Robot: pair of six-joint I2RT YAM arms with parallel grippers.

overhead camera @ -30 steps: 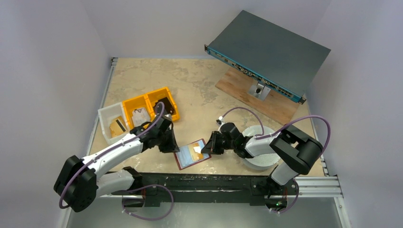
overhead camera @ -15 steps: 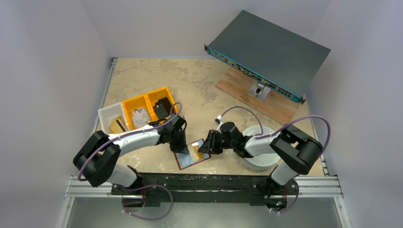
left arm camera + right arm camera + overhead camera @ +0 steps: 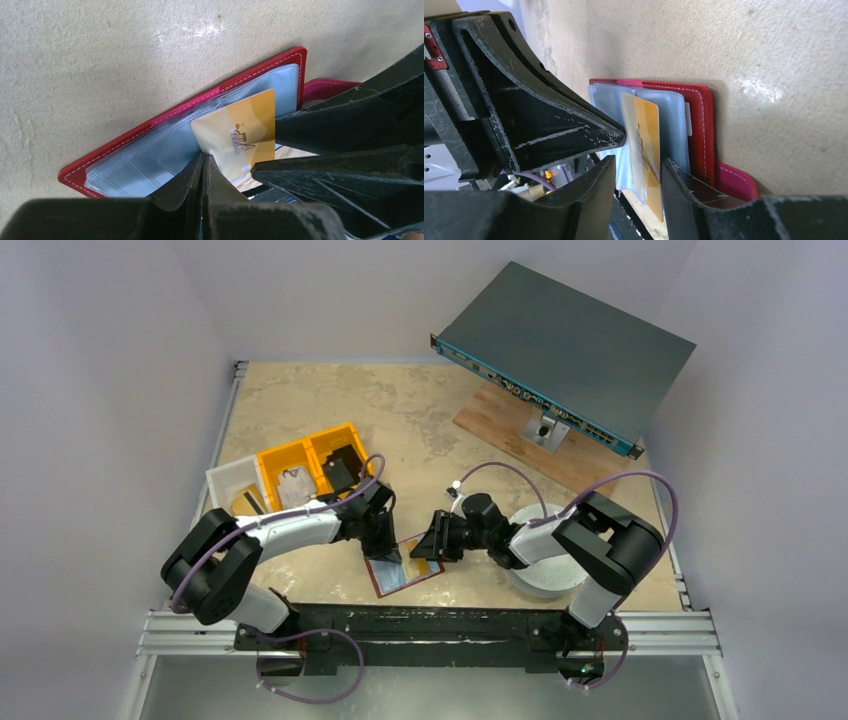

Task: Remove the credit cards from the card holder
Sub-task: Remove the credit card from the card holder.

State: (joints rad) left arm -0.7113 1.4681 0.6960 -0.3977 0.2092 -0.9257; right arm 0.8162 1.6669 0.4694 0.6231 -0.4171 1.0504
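Golden-yellow plastic card (image 3: 240, 132) is sticking partway out of a pale blue-grey clear sleeve (image 3: 150, 160), and the dark red leather-like folding card holder (image 3: 175, 112) lies open and flat on the mottled beige table (image 3: 400, 410), right at the near edge between the two arms. The left jaws are pressed together, tips down on the sleeves at the card's lower corner, pinning rather than gripping as far as I can judge. The right jaws stand apart, one finger on each side of the card's free end, not yet closed on it. So the move, I'd say: close squarely on that exposed end, pull straight along the pocket, low and slow, with the left tips bearing down so the holder doesn't drag or fold. A skewed pull could jam the card in the sleeve. The table looks slightly rough, which should help hold the leather. Around us: two yellow bins (image 3: 310, 465) and a white bin (image 3: 228, 490) to the left, a flat grey metal box (image 3: 570, 340) propped over a wooden board (image 3: 500, 425) at the back, and plain white walls (image 3: 120, 360).
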